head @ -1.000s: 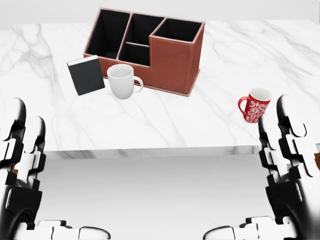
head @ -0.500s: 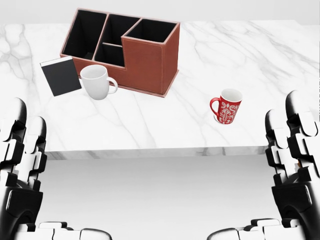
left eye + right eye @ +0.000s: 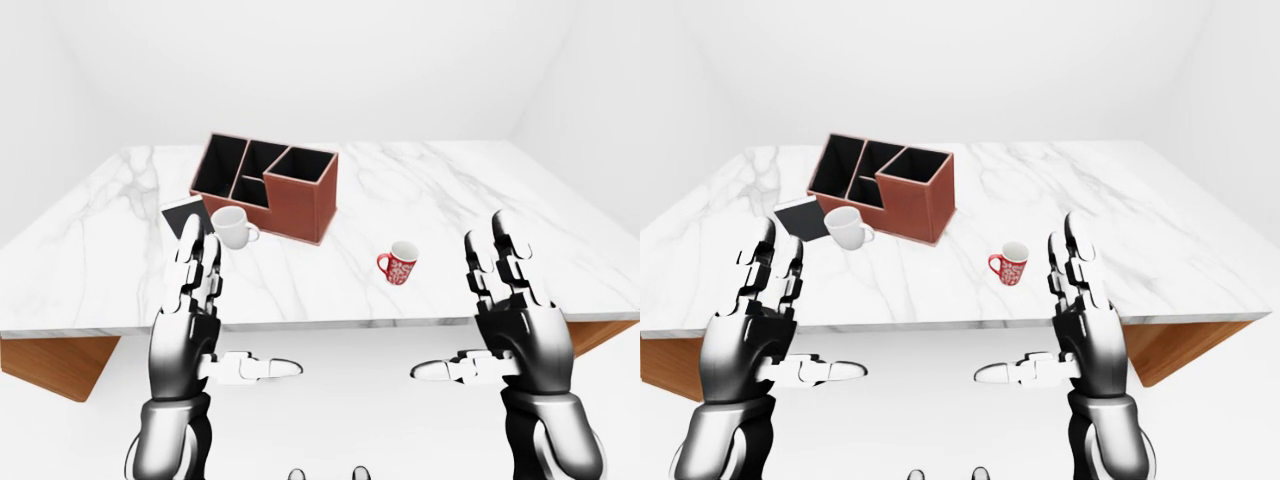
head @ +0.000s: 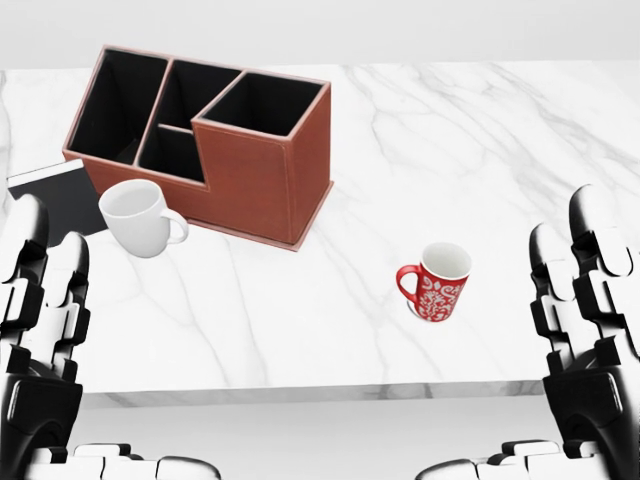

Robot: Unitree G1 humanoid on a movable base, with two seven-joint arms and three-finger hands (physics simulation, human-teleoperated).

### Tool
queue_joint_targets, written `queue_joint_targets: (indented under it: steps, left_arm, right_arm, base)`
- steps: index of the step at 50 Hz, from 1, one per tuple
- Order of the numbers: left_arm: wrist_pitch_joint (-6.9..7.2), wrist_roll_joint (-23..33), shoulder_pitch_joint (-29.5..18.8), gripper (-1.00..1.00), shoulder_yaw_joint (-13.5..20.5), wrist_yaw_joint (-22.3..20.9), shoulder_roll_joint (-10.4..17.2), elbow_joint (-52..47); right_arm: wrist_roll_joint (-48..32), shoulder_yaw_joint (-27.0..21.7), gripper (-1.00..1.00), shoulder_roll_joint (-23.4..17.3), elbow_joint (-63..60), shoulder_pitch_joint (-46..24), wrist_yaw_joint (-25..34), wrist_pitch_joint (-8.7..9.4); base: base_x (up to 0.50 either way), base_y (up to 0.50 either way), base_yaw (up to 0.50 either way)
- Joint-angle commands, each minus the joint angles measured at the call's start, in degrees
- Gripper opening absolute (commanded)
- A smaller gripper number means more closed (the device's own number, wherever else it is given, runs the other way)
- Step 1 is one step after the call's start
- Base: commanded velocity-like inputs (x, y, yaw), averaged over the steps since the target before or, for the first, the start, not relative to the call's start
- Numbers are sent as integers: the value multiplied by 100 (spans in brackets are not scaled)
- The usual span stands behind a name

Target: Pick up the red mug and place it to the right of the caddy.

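Note:
The red mug point(image 4: 438, 283), with a white pattern and its handle to the left, stands upright on the marble table point(image 4: 480, 130). It sits right of and below the brown caddy point(image 4: 255, 175) in the head view, apart from it. My left hand point(image 3: 235, 310) is raised, open and empty, before the table's near edge at the left. My right hand point(image 3: 465, 310) is also open and empty, right of and below the mug, not touching it.
A white mug point(image 4: 138, 218) stands against the caddy's lower left side, with a black book point(image 4: 60, 198) standing just left of it. The table's near edge point(image 4: 320, 392) runs across the bottom of the head view. Brown table supports point(image 3: 55, 362) show beneath.
The whole picture has shifted: caddy, mugs and book slid left and down in the head view, so the camera moved right and closer. Both hands keep their open pose.

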Motion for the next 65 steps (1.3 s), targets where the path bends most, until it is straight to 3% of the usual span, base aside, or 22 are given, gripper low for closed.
queue_joint_targets:
  steps: [1,21,65]
  left_arm:
    - [0,-29,8,100,89,-43,-30,-105]
    - [0,-40,38,100,115,-64,-49,-196]
    - [0,2,83,100,38,-57,-35,-215]
  right_arm:
    - [-13,34,100,3,54,25,11,0]
    - [80,-34,100,29,-55,22,-3,0]
    - [-51,-15,100,18,-17,48,10,0]
  base:
    - [50,6,0]
    - [18,0,0]
    - [32,-2,0]
